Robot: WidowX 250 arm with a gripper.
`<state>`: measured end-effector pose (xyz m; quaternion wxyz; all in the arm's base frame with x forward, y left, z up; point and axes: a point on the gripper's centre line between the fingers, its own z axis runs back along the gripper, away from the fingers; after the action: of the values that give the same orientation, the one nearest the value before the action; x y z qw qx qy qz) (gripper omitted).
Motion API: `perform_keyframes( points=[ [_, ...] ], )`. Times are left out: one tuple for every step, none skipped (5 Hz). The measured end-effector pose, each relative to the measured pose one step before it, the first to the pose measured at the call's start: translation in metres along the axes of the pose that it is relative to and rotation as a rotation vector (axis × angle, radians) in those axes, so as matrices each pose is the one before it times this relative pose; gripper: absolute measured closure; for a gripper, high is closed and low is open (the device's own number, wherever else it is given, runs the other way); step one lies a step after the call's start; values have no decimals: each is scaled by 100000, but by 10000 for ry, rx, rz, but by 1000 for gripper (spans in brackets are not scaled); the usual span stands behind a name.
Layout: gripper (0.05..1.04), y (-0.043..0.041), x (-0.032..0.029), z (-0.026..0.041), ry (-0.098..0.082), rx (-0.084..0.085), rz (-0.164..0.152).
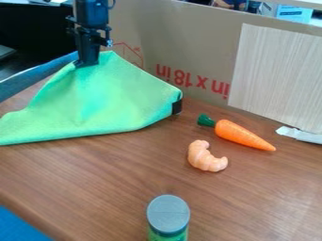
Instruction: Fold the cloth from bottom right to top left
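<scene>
Green cloth (100, 101): bright lime-to-mint in colour, one plain piece with a smooth, soft-looking face; it is rising into a tent shape, its top peaking at the upper left and its sides sloping down in broad, shallow folds
Cloth's lower edge: running in a gentle curve from the left edge of the view toward the right corner, the left part spreading out low and flat
Cloth's right corner: bending near the cardboard, with a small black patch (177, 106) showing at its edge
Cloth's place: covering the upper-left part of the worktop (119, 179), partly hanging from the pincer (87, 62)
Pincer: pointing downward at the upper left, closed on the green cloth near its peak and holding it up
Bottle (168, 219): standing upright at the bottom centre, green below, with a round grey lid (168, 212) covering its top; what it is holding inside cannot be told
Toy carrot (242, 135): lying right of the cloth, orange, its dark green top pointing to the upper left
Toy croissant (205, 157): lying just below the carrot, pale orange, curved and ridged
Cardboard (201, 47): standing behind the worktop, bearing red print, with a pale wood-grain panel (277, 77) resting against it
White wrapper (301, 135): lying by the panel's foot at the right
</scene>
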<state>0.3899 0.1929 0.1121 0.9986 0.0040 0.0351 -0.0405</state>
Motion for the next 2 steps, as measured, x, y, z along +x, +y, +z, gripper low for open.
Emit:
perform_keyframes(
  points=[
    [1007, 351, 448, -266, 154, -73, 119],
    [859, 698, 282, -283, 102, -15, 124]
  ],
)
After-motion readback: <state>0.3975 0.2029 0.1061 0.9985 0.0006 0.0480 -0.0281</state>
